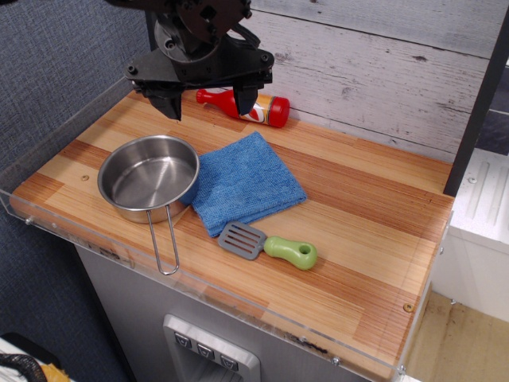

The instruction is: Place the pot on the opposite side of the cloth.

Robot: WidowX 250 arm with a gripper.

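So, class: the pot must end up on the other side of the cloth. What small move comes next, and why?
Probably lower the open gripper toward the steel pot: it hangs empty above the table, and the pot sits left of the blue cloth, ungrasped.

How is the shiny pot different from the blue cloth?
The pot is round, hard-looking shiny metal; the cloth is square, blue and fuzzy. The pot stands up like a bowl with a long wire handle; the cloth lies flat. Both sit on the wooden table, touching, about equally wide.
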